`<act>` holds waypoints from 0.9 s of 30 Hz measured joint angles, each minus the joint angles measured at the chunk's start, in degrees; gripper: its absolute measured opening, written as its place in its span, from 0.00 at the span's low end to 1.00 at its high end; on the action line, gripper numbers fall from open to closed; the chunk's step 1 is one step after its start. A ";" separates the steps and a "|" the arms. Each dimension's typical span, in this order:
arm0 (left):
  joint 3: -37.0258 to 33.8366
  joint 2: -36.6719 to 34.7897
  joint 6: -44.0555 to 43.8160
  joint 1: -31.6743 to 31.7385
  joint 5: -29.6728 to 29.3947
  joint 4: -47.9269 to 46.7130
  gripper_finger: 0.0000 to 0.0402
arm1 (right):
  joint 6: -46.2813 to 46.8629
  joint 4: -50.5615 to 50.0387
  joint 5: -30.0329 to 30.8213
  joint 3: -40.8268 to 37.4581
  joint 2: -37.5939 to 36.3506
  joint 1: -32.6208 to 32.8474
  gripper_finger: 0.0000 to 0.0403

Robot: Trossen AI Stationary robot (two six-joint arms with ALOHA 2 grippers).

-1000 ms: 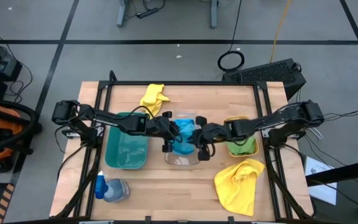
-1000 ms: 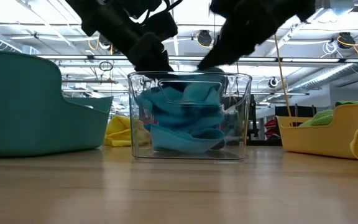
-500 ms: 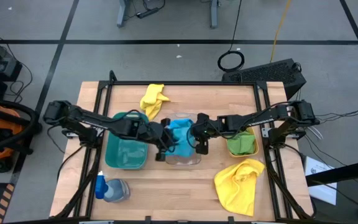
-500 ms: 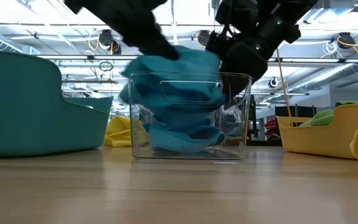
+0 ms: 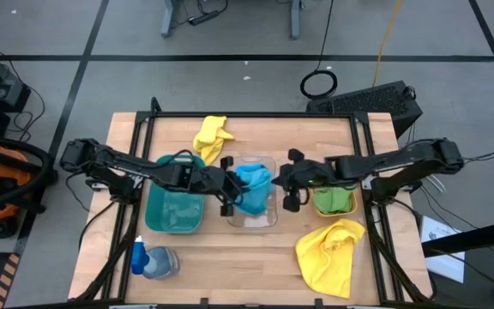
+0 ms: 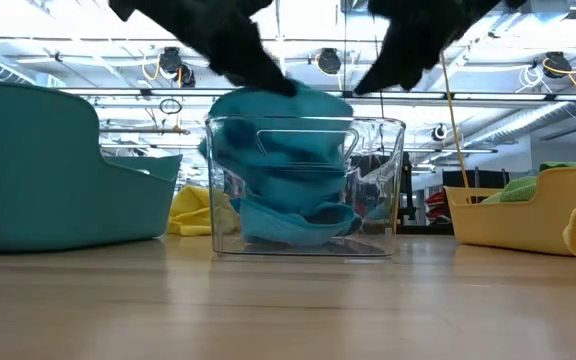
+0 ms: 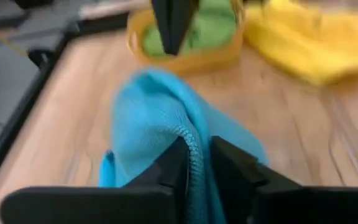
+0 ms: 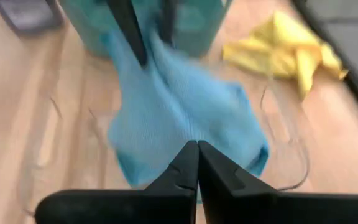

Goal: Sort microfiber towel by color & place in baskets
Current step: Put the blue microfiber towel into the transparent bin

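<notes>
A blue towel (image 5: 252,184) bulges up out of the clear basket (image 5: 262,221) at the table's middle. My left gripper (image 5: 230,194) comes at it from the left and is shut on it. My right gripper (image 5: 292,187) hovers shut and empty just right of the clear basket, clear of the towel. The dark green basket (image 5: 174,206) stands left of the clear one. The orange-yellow basket (image 5: 333,199) on the right holds a green towel (image 5: 334,202). One yellow towel (image 5: 213,135) lies at the far edge, another (image 5: 331,253) at the near right. My left gripper pinches a raised fold of the blue towel (image 7: 193,146) between its two fingers, coming slanting down from the table's left. The towel's top stands above the basket's rim; its lower part (image 6: 293,222) lies bunched inside the clear basket.
A blue-capped spray bottle (image 5: 149,260) lies at the near left corner. Dark frame rails (image 5: 148,129) run along the table's left and right sides. Bare wood (image 5: 238,266) shows along the near edge between the bottle and the yellow towel.
My left gripper has risen and drawn back a little toward the table's left, pulling the blue towel's top up above the clear basket's rim while its lower part stays inside. My right gripper has risen out of the basket, come off the towel and moved toward the table's right.
</notes>
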 joint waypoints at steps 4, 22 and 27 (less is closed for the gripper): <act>-0.11 2.76 0.32 0.85 0.34 6.11 0.38 | -0.94 3.95 1.40 0.02 -1.81 1.78 0.00; -0.07 -4.88 -6.91 -1.87 -0.96 -20.19 0.58 | -3.71 7.73 -5.07 0.00 13.63 -2.98 0.00; -0.13 -1.75 -3.36 -1.88 0.24 -20.13 0.42 | -2.59 6.24 -5.10 -0.02 15.08 -5.54 0.00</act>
